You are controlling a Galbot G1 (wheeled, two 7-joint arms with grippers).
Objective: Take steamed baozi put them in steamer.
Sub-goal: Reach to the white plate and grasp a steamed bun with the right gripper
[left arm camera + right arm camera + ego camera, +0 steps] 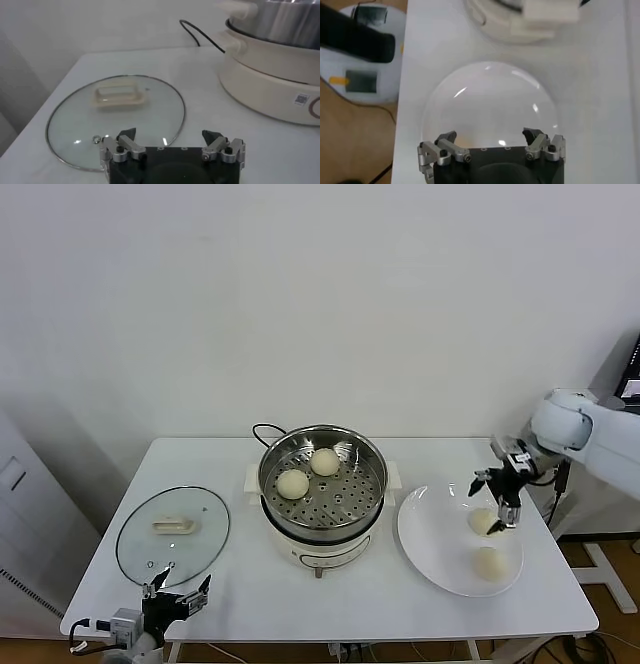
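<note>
The steamer (322, 446) stands mid-table on its cream pot base, with two baozi (293, 483) (324, 462) on its perforated floor. Two more baozi (484, 522) (488, 563) lie on the white plate (430, 529) to its right. My right gripper (492, 502) is open and empty, moving high above the plate. In the right wrist view the open gripper (490, 137) looks down on the plate (485, 105); part of a baozi shows faintly by the left finger. My left gripper (178, 589) is parked open at the table's front left; it also shows in the left wrist view (170, 136).
A round glass lid (172, 534) with a cream handle lies flat at the left, just beyond the left gripper; it also shows in the left wrist view (115, 115). The pot base (270, 85) and its black cord (200, 35) stand to the lid's right. The table's right edge lies near the plate.
</note>
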